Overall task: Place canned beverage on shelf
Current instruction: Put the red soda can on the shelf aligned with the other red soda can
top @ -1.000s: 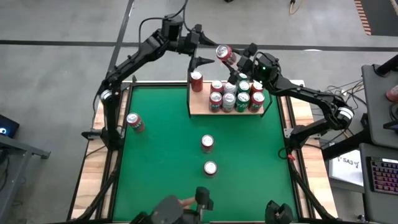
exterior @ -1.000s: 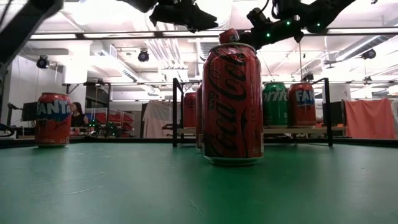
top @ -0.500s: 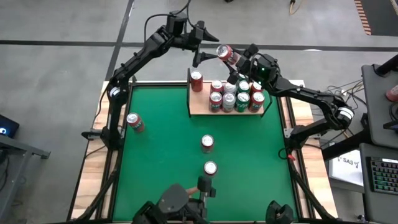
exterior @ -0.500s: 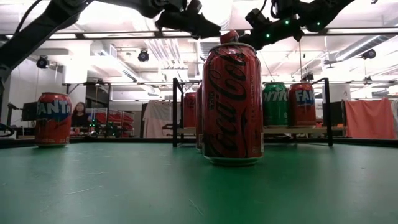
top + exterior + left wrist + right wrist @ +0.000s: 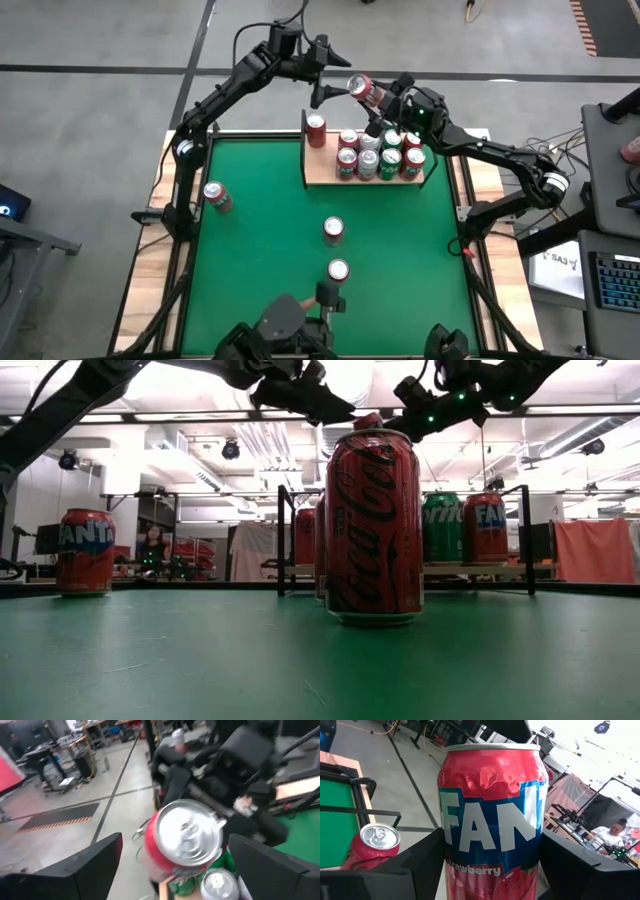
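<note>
1. Green felt tabletop carries a Fanta can at nine o'clock and two upright cans near centre, with open room around them.
2. The left gripper hangs with fingers wide at twelve o'clock, just beside the held can.
3. The shelf bears packed cans; its left part has one.
4. The right gripper clamps a strawberry Fanta can, tilted above the shelf's back edge.

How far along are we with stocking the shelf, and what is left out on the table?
Done: a cluster of red and green cans stands on the light tan wooden shelf. In hand: the right gripper holds a red strawberry Fanta can tilted above the shelf's far edge, facing the open left gripper. Left: three cans stand on the green felt table, at and.
</note>
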Robot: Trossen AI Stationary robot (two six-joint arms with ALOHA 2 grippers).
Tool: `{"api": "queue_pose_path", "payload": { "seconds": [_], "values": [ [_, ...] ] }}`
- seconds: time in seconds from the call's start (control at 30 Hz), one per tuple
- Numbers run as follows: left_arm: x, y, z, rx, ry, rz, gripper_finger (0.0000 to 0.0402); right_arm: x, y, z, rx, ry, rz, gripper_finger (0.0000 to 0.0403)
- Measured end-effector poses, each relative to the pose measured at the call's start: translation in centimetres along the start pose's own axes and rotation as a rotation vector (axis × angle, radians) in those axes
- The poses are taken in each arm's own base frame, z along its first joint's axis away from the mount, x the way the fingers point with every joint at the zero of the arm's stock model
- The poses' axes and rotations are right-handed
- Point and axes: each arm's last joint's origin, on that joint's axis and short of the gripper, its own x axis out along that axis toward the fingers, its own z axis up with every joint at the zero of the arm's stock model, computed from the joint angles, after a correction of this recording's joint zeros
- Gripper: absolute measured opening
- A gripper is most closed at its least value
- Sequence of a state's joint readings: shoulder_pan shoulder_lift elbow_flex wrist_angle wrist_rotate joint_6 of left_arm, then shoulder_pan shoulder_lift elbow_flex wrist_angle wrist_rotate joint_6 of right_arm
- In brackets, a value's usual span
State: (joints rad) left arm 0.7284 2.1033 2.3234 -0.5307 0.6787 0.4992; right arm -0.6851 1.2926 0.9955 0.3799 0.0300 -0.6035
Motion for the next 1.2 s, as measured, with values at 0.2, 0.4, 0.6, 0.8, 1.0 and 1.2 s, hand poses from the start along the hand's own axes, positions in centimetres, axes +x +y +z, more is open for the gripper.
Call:
{"api": "queue_pose_path", "payload": {
  "seconds": [0.2, 0.4, 0.6, 0.8, 1.0, 1.2],
  "values": [
    [0.1, 0.2, -0.3, -0.012, 0.085, 0.124, 0.0371, 0.1, 0.1, -0.2, -0.031, 0.039, -0.032, 0.0267],
    [0.2, 0.0, -0.4, -0.038, 0.085, 0.104, 0.0373, 0.8, 0.5, -1.0, -0.073, 0.102, -0.074, 0.0267],
    [1.7, -0.1, -1.5, -0.08, 0.092, 0.088, 0.0373, 1.5, 1.1, -1.7, -0.109, 0.135, -0.082, 0.0267],
    [2.9, 0.2, -2.6, -0.119, 0.085, 0.089, 0.0373, 1.8, 1.0, -1.7, -0.116, 0.133, -0.087, 0.0267],
    [3.6, 0.4, -3.1, -0.153, 0.069, 0.086, 0.0373, 1.8, 1.0, -1.6, -0.128, 0.133, -0.091, 0.0267],
    [4.8, 0.2, -3.9, -0.2, 0.038, 0.045, 0.0373, 1.8, 1.0, -1.7, -0.131, 0.152, -0.1, 0.0267]
  ]
}}
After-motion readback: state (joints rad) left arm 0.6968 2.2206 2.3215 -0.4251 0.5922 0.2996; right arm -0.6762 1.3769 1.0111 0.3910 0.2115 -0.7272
